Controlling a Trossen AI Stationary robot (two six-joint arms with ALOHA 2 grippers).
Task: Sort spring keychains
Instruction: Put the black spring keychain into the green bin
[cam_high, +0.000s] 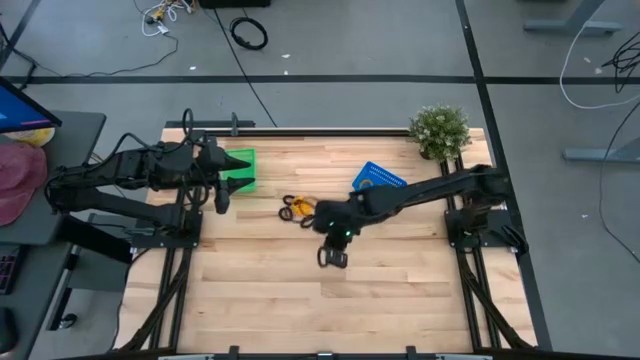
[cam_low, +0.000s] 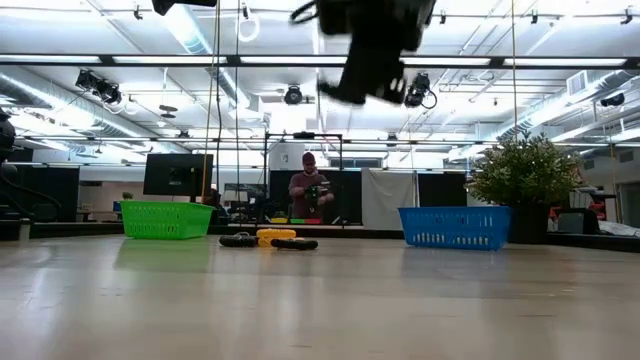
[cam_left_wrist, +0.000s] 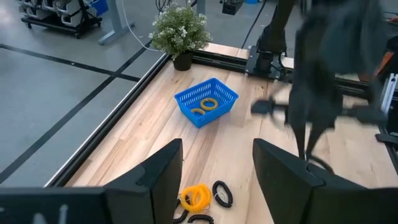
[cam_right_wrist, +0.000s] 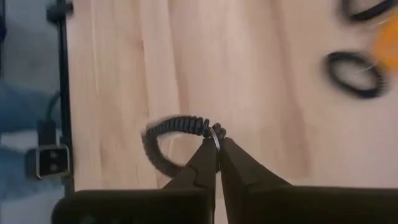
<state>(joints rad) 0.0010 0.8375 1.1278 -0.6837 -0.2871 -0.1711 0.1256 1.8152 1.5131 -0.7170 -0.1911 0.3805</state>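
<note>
Several small coiled keychains, orange and black, lie in a pile (cam_high: 298, 208) at mid-table, also seen in the low view as the pile (cam_low: 268, 240) and in the left wrist view as the pile (cam_left_wrist: 199, 198). My right gripper (cam_right_wrist: 217, 142) hovers high over the table near the pile, shut on a black keychain (cam_right_wrist: 169, 132). My left gripper (cam_left_wrist: 217, 180) is open and waits beside the green basket (cam_high: 238, 170). The blue basket (cam_left_wrist: 206, 101) holds orange keychains (cam_left_wrist: 205, 106). My right gripper pinches the black keychain between its two fingertips at one end of the coil, by a small metal ring (cam_right_wrist: 213, 132). The fingers (cam_right_wrist: 200, 163) point down from above. The coil curves away below the tips, lifted clear of the table (cam_high: 332, 258).
A potted plant (cam_high: 440, 130) stands at the far right corner, next to the blue basket (cam_high: 377, 180). More black keychains (cam_right_wrist: 357, 65) lie on the wood past the held one. The near half of the table (cam_high: 330, 310) is bare wood. A person (cam_low: 308, 190) stands in the room behind.
</note>
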